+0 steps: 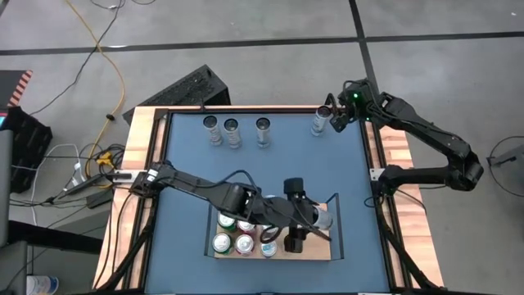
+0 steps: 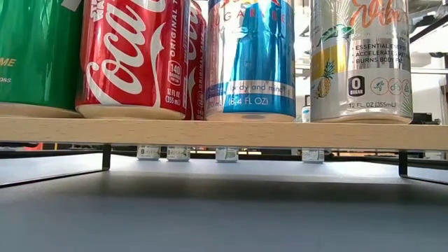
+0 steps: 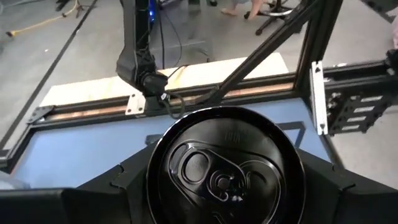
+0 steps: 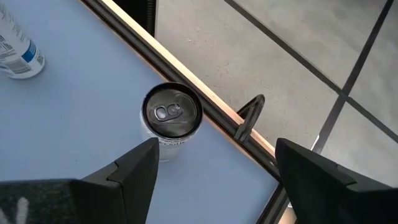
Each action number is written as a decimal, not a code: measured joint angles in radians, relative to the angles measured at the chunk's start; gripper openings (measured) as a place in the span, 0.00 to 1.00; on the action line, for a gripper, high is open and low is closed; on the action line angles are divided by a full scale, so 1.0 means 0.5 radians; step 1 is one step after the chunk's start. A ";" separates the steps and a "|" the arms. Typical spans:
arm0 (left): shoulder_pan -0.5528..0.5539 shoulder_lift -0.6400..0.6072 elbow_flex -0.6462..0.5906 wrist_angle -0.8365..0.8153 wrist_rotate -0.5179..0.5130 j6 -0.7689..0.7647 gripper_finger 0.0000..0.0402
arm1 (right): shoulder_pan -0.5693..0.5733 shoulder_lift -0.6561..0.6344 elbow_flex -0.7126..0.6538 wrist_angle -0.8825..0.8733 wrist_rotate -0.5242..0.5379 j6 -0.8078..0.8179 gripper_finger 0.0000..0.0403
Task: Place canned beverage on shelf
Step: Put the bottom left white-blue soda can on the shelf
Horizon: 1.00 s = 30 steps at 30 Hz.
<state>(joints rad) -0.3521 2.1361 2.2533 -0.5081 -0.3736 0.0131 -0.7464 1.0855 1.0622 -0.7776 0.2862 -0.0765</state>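
The shelf is a light-wood board on black rails at the table's near middle; its board edge also shows in the low view. Several cans stand on it, among them a green, a red and a blue one. My left gripper is shut on a can above the shelf's right end, apparently a silver can. My right gripper hangs open at the far right corner beside a silver can that stands on its base on the blue table, untouched. My left gripper holds the can by its upper wall just under the top rim, pinched between the two fingers, one on each side. The fingers slant down from the table's left. The can is tilted and lifted clear of the shelf board.
Three more cans stand in a row along the table's far edge. Another can shows in the right wrist view. Black frame bars and wood strips border the blue table. The shelf's right rail stands close to the held can.
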 joint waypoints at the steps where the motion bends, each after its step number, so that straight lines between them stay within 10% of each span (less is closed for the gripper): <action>1: -0.003 0.010 0.001 0.006 -0.009 -0.021 0.63 | 0.000 0.000 0.000 0.000 0.000 -0.001 0.76; 30: -0.045 0.282 0.204 -0.191 0.170 -0.024 0.62 | 0.012 0.036 0.000 0.030 -0.002 -0.005 0.76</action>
<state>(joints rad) -0.3744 2.2772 2.3554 -0.6035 -0.2886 0.0011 -0.7403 1.1034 1.0622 -0.7628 0.2852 -0.0788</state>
